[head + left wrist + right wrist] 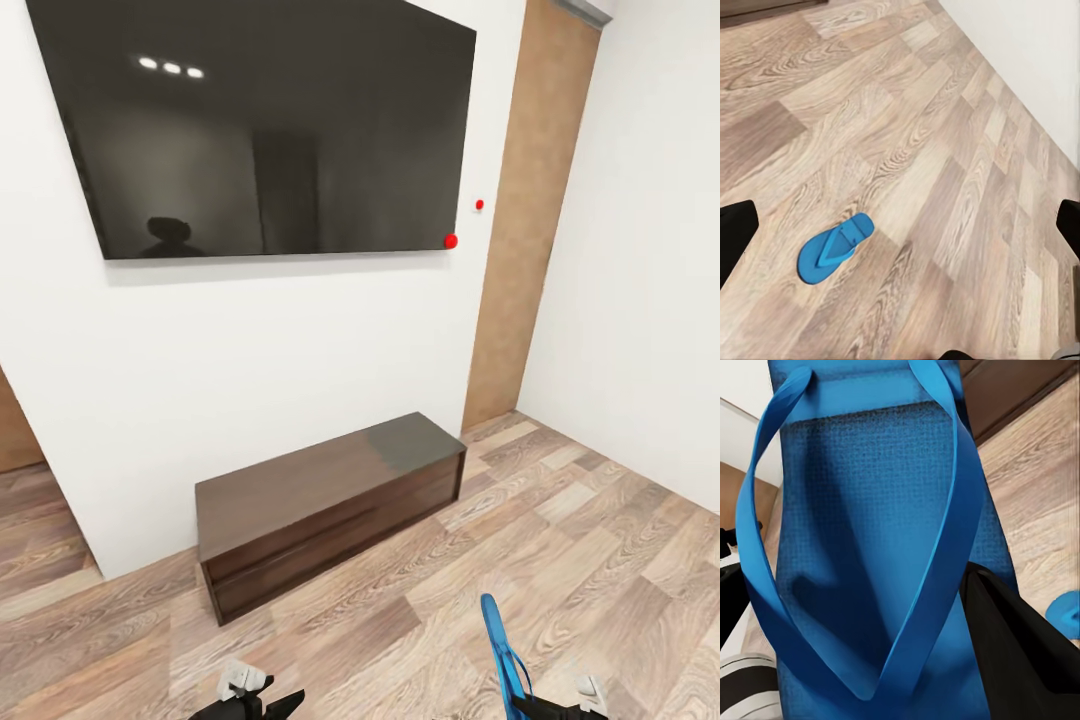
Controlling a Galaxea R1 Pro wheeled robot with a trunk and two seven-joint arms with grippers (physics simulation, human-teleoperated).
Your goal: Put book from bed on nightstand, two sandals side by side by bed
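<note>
The right gripper [982,607] is pinching one thin flat bright blue flip-flop sandal [870,547], its black finger pressed on the sole beside the strap; in the head view that held sandal stands nearly upright at the lower edge. The left gripper [900,247] is spread wide and carries nothing, its dark fingers at the two sides of its wrist view. Between them, well below, the second blue flip-flop sandal [832,251] lies flat on the brown wood-plank floor [945,150], straps up.

The step in hand looks like carrying the held sandal toward the bed, which none of the pictures show. To do it well, I would keep the pinch firm, since the thin sole may flex and slip, and remember where the other sandal lies so the pair can be set together.

Farther off, a long low dark-wood cabinet [330,510] stands against the white wall [250,350], its top bare. Above it hangs a large black wall screen [270,130], with two small red marks beside its lower corner. A tan wood panel [525,230] runs up the wall beyond.
</note>
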